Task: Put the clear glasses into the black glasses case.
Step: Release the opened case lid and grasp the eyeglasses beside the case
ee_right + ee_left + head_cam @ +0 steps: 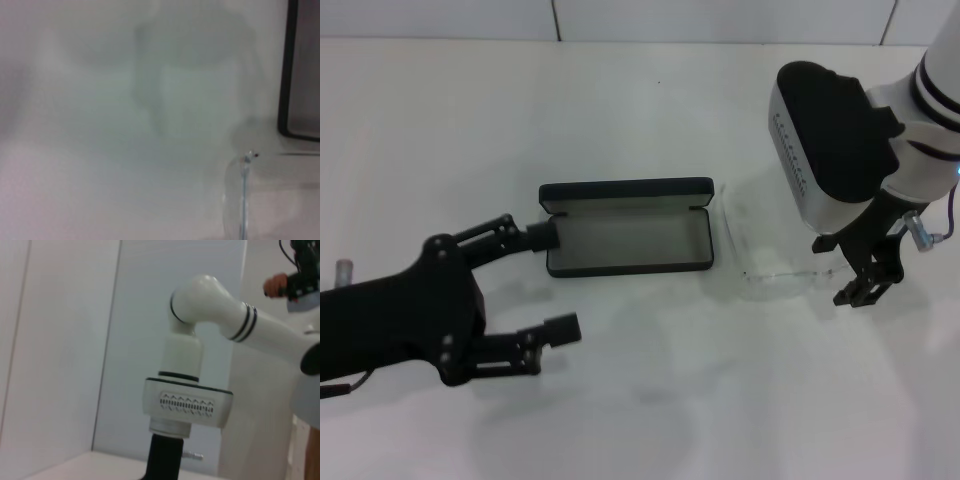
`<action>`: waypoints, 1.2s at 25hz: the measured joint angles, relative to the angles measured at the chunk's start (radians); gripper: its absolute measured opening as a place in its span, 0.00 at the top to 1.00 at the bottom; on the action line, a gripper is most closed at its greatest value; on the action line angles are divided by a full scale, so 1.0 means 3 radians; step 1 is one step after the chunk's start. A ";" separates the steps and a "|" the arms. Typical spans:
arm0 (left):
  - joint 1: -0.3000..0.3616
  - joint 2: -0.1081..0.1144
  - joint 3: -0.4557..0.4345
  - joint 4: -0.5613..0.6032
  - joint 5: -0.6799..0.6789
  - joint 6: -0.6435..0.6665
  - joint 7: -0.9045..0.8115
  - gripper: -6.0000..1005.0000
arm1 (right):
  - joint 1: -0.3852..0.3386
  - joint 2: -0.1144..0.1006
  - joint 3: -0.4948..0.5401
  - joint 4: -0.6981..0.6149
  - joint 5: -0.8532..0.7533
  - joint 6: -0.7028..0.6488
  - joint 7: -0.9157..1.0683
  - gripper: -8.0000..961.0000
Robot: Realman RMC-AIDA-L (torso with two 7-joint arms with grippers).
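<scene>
The black glasses case (625, 238) lies open at the table's middle, its grey lining up and its lid toward the far side. Its corner also shows in the right wrist view (289, 75). The clear glasses (760, 265) lie on the table just right of the case, with one arm running along the case's right end. A hinge and part of the clear front (242, 195) show in the right wrist view. My right gripper (842, 270) hangs open at the glasses' right end. My left gripper (556, 284) is open, with its upper finger (542, 236) at the case's left end.
The white table (650, 420) runs to a tiled wall at the back. A small metal stub (344, 270) sits at the far left. The left wrist view shows my right arm's white elbow (200, 305) against wall panels.
</scene>
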 joint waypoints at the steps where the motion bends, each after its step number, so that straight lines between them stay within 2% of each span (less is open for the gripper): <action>1: -0.0011 0.0002 -0.0002 0.0028 0.0050 0.0000 -0.0001 0.13 | -0.0001 0.0000 -0.0006 0.0033 0.0001 0.0019 -0.0001 0.37; 8: -0.0014 -0.0003 -0.0011 0.0201 0.0283 -0.0004 -0.0004 0.13 | 0.0019 0.0001 -0.0139 0.0155 0.0001 0.0171 -0.0006 0.37; 30: -0.0090 -0.0015 -0.0013 0.0176 0.0299 -0.0085 -0.0005 0.14 | 0.0042 0.0005 -0.0189 0.0403 0.0047 0.0417 -0.0163 0.37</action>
